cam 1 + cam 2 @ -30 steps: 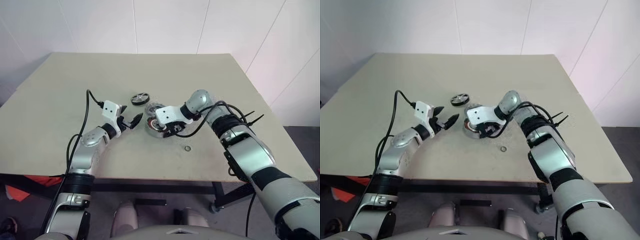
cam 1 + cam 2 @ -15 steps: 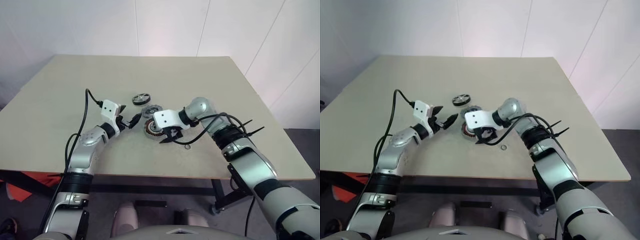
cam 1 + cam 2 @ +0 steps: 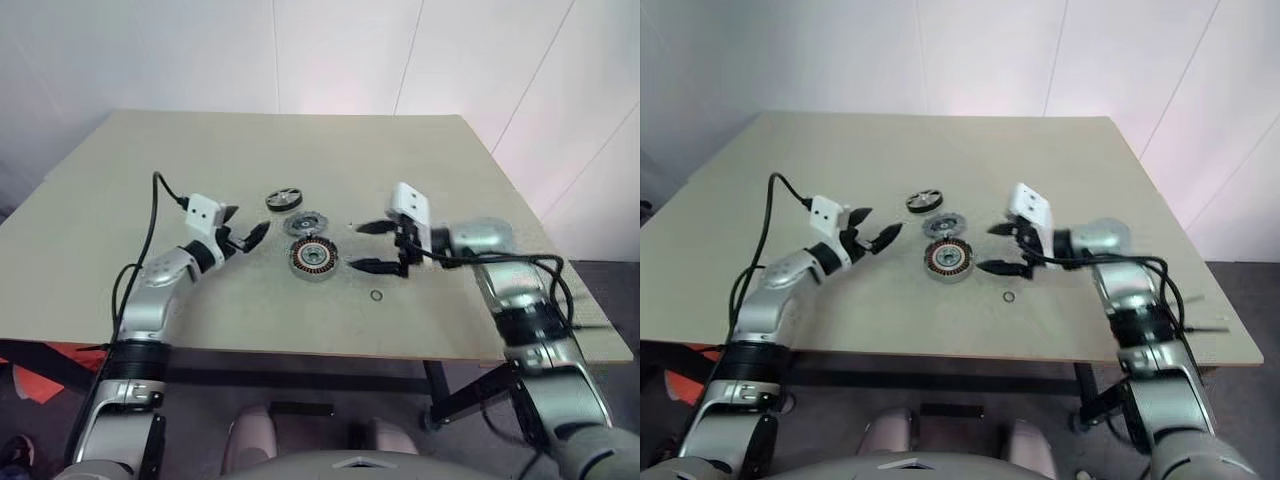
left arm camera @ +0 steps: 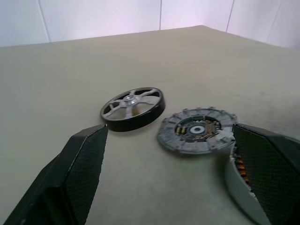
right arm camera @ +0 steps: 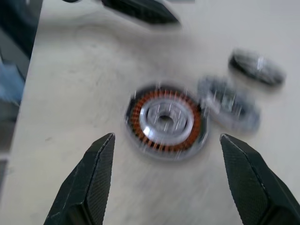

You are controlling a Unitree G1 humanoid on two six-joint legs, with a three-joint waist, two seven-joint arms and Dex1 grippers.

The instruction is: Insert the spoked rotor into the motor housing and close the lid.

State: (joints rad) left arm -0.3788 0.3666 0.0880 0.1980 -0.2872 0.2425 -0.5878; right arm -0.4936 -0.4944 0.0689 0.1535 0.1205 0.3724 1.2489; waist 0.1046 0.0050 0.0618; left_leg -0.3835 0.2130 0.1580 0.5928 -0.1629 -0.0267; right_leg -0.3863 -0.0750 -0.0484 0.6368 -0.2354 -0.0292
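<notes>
Right pincer [image 3: 370, 247], partly open and empty, hovers just beside motor housing [image 3: 314, 257].

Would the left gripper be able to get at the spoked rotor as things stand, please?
Probably yes. The left gripper is open and empty, and the spoked rotor lies flat on the table just beyond its fingertips, apart from the lid and motor housing, with nothing between.

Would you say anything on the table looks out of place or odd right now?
A tiny loose ring lies alone on the table, apart from the motor housing, lid and spoked rotor. Otherwise nothing stands out.
</notes>
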